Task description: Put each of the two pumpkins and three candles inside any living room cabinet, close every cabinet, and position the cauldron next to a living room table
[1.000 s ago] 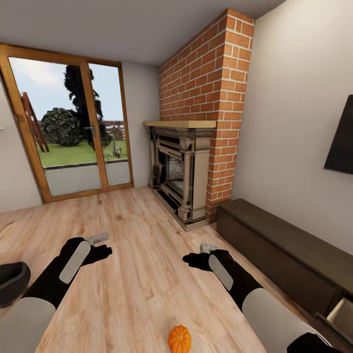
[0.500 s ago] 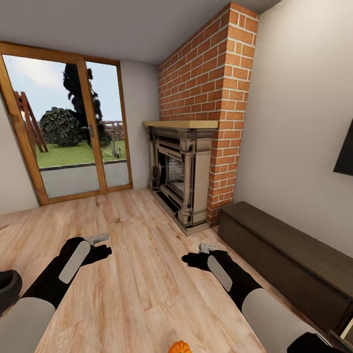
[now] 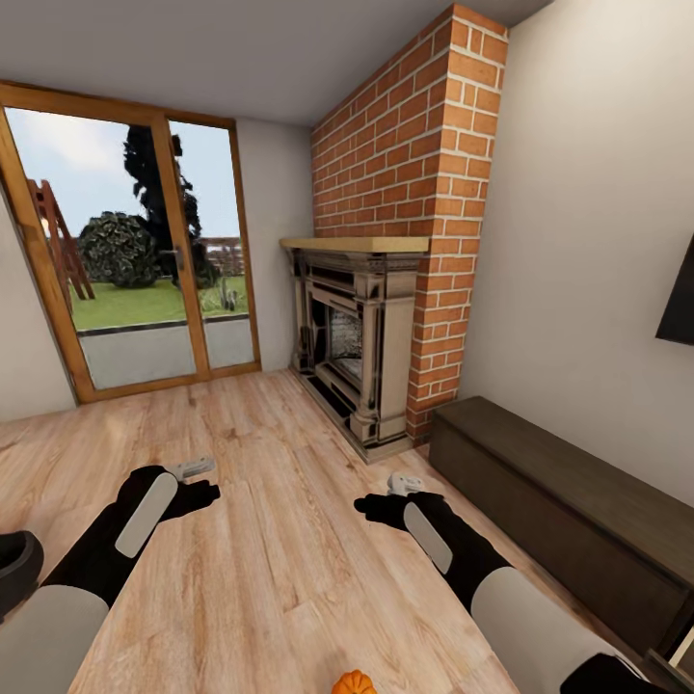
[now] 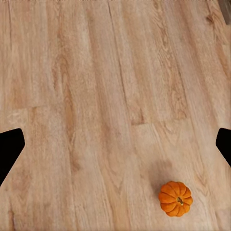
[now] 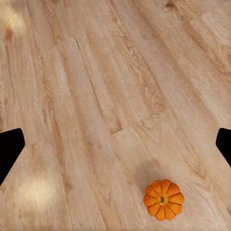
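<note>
Pumpkin (image 3: 354, 683) half cut off below

My head view's bottom edge cuts the pumpkin (image 3: 354, 682) at 6 o'clock, leaving just its top. The cabinet (image 3: 559, 501) runs off at 4 o'clock. A dark object (image 3: 14, 569) at 8 o'clock is clipped by the left edge; I can't identify it.

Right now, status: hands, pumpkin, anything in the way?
Both hands open, empty: left hand, right hand. Pumpkin on floor between the arms, untouched. Nothing near it.
</note>
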Available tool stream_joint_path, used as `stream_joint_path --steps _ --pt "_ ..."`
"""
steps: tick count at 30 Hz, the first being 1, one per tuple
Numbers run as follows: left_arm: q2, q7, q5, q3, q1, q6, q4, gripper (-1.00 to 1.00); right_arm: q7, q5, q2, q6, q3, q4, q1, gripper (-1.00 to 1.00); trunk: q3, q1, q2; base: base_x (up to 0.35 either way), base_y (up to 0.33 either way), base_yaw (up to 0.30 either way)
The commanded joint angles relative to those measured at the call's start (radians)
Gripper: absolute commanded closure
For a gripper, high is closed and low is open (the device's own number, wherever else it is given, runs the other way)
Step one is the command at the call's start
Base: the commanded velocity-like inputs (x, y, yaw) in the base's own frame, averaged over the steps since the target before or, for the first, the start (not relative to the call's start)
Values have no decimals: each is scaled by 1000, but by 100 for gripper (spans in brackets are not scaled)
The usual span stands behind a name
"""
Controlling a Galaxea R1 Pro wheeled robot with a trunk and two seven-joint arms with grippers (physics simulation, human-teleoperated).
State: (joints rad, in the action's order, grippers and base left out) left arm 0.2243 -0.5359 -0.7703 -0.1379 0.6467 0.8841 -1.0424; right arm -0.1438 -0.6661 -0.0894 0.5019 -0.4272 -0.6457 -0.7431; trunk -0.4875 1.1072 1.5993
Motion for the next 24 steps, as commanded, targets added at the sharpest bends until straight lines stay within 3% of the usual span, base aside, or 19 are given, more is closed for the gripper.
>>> stream_joint_path --steps 1,24 --pt "1 -10 -10 -3 1 1 -2 -100 -7 -11 0 2 -4 -2 -1 -100 -1 0 1 0 0 0" --pt "2 6 -16 3 -1 11 -42 -100 3 -14 -3 1 -4 -2 -1 -100 -1 0 1 0 0 0"
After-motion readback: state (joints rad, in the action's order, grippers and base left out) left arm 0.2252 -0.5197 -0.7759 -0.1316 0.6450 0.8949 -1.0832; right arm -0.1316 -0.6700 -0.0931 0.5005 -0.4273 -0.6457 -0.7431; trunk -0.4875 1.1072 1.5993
